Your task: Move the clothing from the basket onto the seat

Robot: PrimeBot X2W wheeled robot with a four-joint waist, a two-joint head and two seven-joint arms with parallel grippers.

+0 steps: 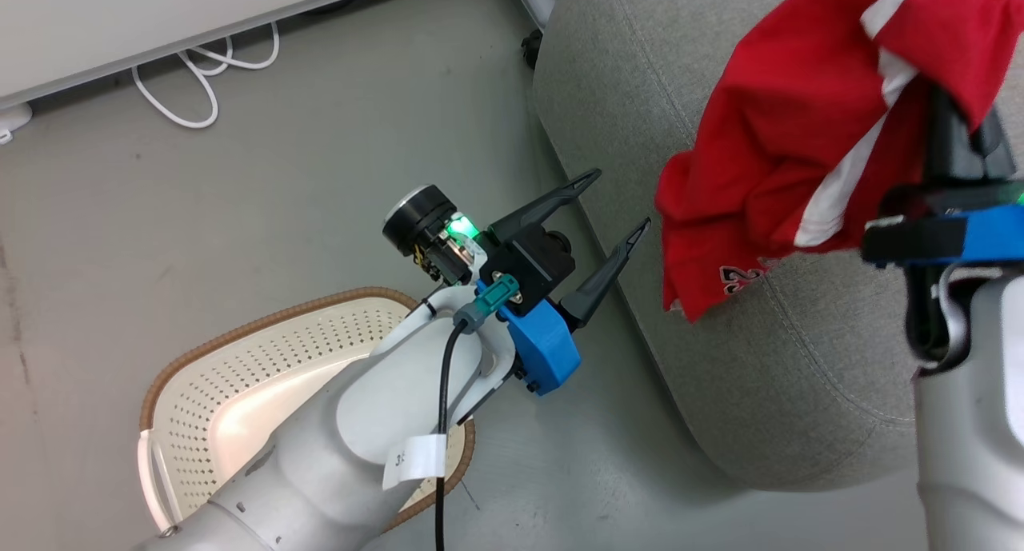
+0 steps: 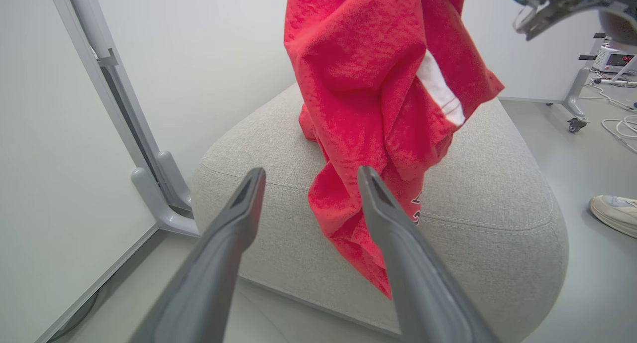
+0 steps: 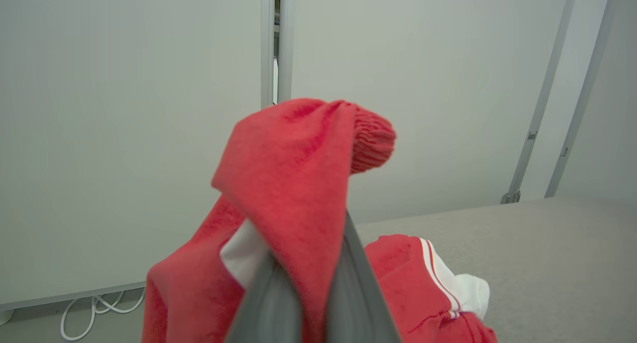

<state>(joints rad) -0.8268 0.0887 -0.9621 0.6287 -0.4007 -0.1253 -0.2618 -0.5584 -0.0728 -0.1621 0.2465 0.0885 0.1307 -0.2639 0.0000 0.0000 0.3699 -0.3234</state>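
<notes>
At the lower left of the head view we see the cream perforated laundry basket (image 1: 200, 391) with its brown woven rim, standing on the grey floor, our left forearm crossing above it; a white cable (image 1: 200, 87) loops on the floor beyond it, near the wall; toward the middle, our left gripper (image 1: 622, 198) hangs over the floor just beside the seat's edge, its two dark fingers spread wide and holding nothing; to its right swells the light grey seat (image 1: 624, 79); over the seat's near side hangs the red garment (image 1: 792, 127) with broad white stripes and small dark print; at the far right our right gripper (image 1: 952, 135) is clamped tight on the garment's upper bunch, cloth draped over its fingers; in the right wrist view more red cloth (image 3: 413, 278) with white trim lies on the seat top; we cannot tell whether it is a second garment.
</notes>
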